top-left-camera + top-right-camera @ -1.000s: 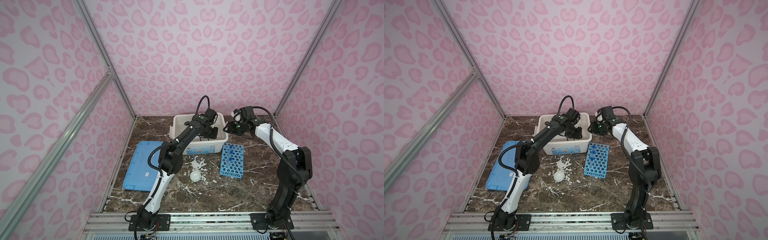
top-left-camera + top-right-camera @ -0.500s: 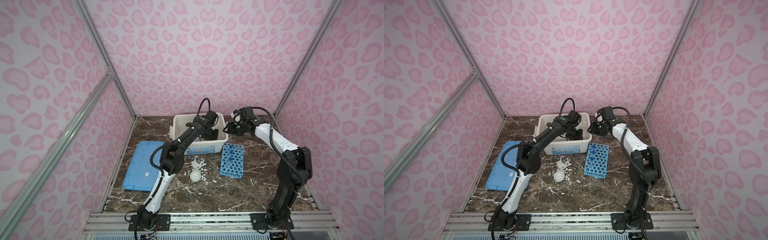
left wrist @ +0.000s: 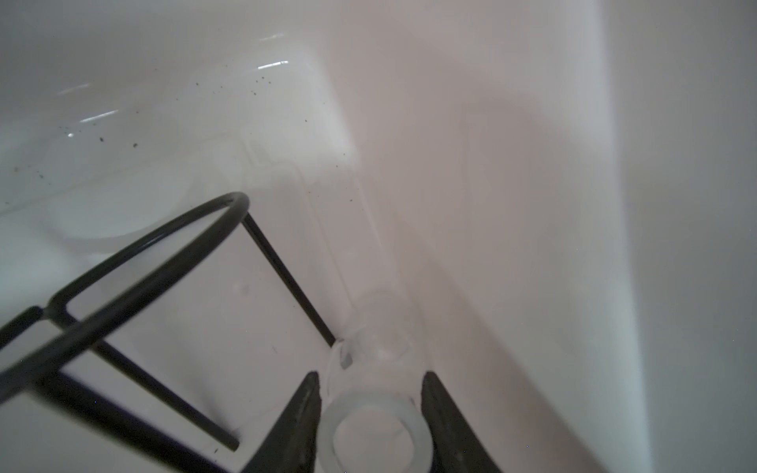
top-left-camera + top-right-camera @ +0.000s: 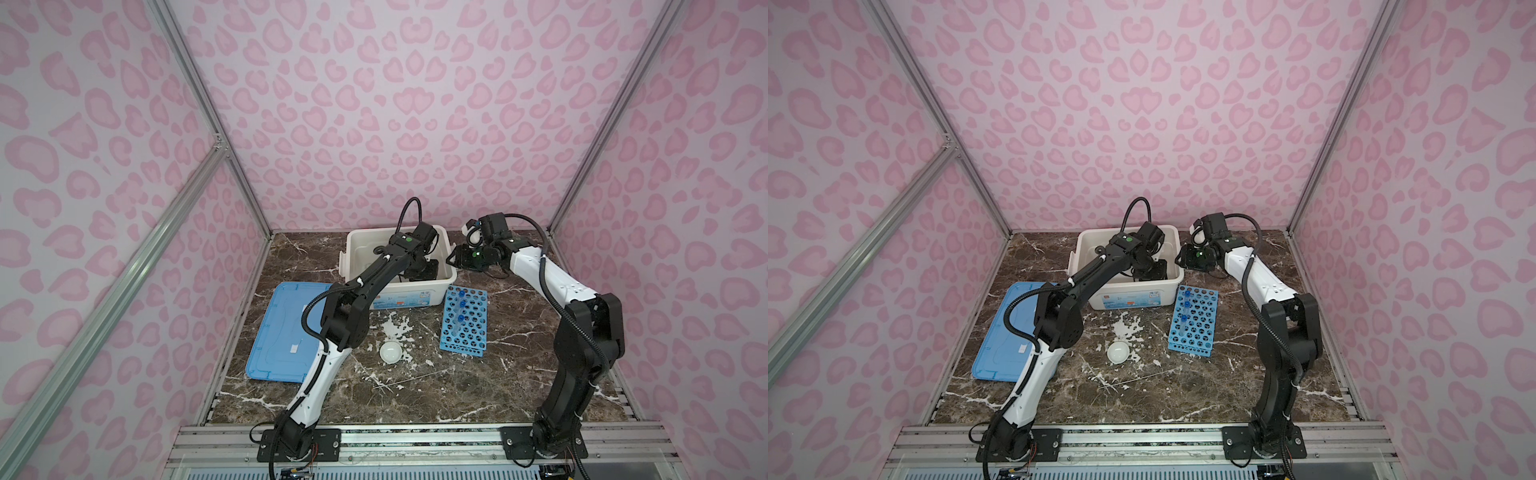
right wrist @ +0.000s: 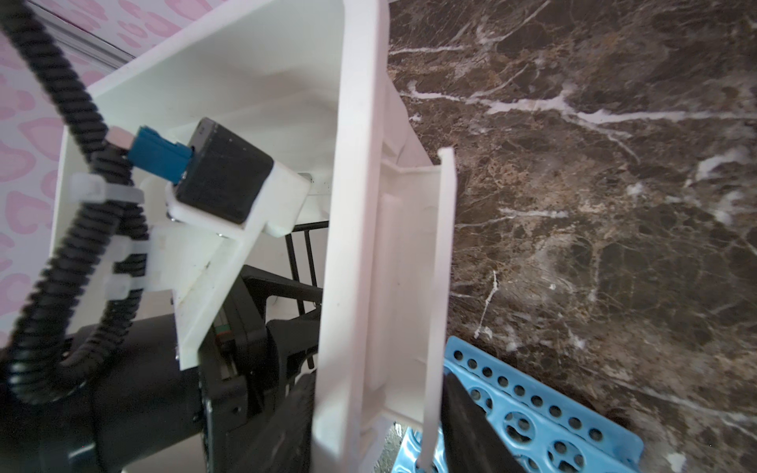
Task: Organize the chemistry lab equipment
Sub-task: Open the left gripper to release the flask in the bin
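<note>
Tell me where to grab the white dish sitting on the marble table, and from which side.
Take the white dish by its rim, coming straight down from above, one finger inside and one outside. It looks round, low and mouth-up, probably small enough to span too, with bare table around it.

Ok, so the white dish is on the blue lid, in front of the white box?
No, the white dish sits on the marble table beside the blue lid, in front of the white box; both top views show it.

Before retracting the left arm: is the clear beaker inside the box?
Inside: the beaker is down by the white box's inner wall, beside the ring stand.
</note>
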Motion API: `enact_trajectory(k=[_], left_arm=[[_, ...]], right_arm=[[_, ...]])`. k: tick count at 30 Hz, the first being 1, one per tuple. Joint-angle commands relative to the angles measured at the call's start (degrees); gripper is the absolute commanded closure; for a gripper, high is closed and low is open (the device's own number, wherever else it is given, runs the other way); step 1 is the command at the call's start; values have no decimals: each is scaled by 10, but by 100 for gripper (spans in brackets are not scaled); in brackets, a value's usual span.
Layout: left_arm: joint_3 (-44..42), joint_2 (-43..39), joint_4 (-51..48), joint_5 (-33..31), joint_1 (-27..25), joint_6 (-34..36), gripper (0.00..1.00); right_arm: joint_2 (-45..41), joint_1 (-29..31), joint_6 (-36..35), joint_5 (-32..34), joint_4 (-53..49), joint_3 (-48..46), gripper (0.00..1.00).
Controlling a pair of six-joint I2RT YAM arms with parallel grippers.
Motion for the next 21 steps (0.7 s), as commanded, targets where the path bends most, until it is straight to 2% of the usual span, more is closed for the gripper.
enact_trajectory(k=[1, 11, 21], left_arm=[[-1, 6, -8, -1, -1, -4, 53], [-1, 1, -6, 4, -2, 5, 38], [-1, -32, 3, -10, -4, 15, 13]], right_arm=[[3, 1, -9, -9, -2, 1, 51], [4, -2, -11, -9, -4, 2, 50], [2, -5, -9, -9, -3, 2, 50]])
